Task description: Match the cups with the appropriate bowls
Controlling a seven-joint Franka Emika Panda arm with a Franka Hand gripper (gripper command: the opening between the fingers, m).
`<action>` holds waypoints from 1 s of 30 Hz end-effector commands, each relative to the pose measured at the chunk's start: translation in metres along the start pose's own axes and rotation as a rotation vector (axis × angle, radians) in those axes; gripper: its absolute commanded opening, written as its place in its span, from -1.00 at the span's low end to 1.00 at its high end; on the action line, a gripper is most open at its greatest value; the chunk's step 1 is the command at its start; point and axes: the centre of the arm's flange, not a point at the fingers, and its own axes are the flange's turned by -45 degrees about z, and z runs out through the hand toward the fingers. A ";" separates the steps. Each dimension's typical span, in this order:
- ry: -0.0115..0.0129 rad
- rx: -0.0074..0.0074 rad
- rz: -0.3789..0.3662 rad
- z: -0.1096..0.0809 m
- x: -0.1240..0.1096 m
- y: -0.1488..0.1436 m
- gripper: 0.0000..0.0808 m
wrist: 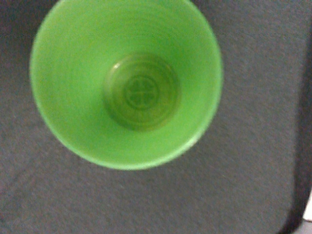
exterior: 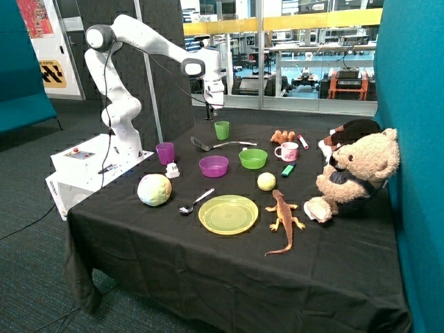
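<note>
I hold the gripper (exterior: 211, 111) above the green cup (exterior: 222, 130), lined up for pickup. Finger state: I cannot tell. Neither cup is matched.

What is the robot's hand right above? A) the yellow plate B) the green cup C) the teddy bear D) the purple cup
B: the gripper hangs just over the green cup, and the wrist view looks straight down into the cup's empty inside.
</note>
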 end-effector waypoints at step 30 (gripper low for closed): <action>-0.0040 0.0030 0.013 0.023 0.034 0.008 0.07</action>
